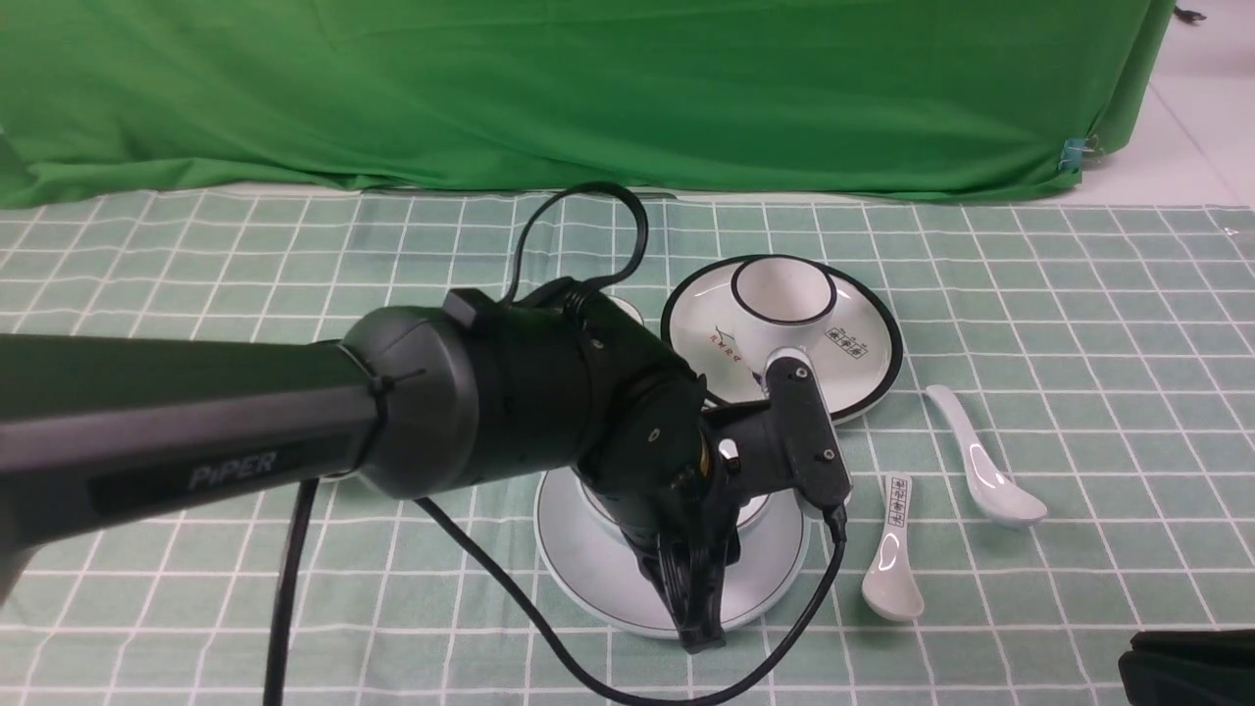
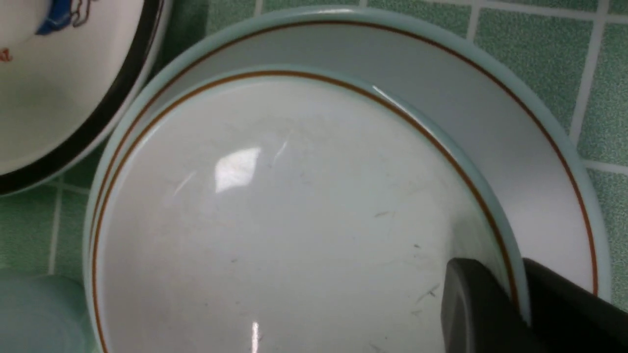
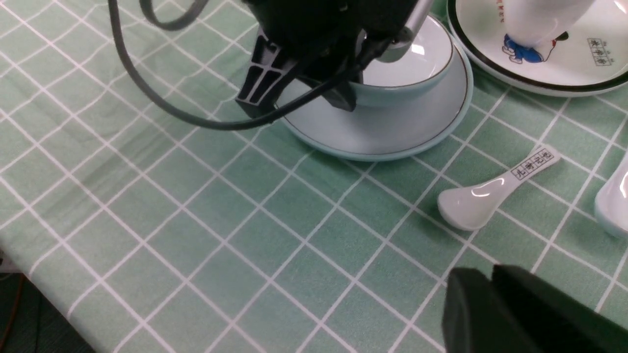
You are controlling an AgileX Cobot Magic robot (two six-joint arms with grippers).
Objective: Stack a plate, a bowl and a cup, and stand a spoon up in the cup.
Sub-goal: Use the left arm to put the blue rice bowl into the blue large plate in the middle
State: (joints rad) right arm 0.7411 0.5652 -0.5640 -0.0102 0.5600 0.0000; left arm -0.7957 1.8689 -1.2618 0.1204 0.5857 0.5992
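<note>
The pale blue-white bowl (image 2: 294,220) sits on the plain plate (image 1: 588,579) near the table's front centre. My left gripper (image 2: 515,294) reaches down over them, one finger inside the bowl and one outside, closed on its rim. The arm hides most of the bowl in the front view. Beside the plate, a pale blue cup (image 2: 39,314) shows only in part. To the right, on the cloth, lies the plain white spoon (image 1: 980,461). My right gripper (image 3: 485,272) hovers high at the front right, shut and holding nothing.
A black-rimmed printed plate (image 1: 863,343) with a black-rimmed white bowl (image 1: 784,289) on it stands just behind the plain plate. A spoon with printed characters (image 1: 894,549) lies between the plain plate and the plain spoon. A black cable (image 1: 549,637) trails over the cloth. A green curtain (image 1: 588,88) closes the back.
</note>
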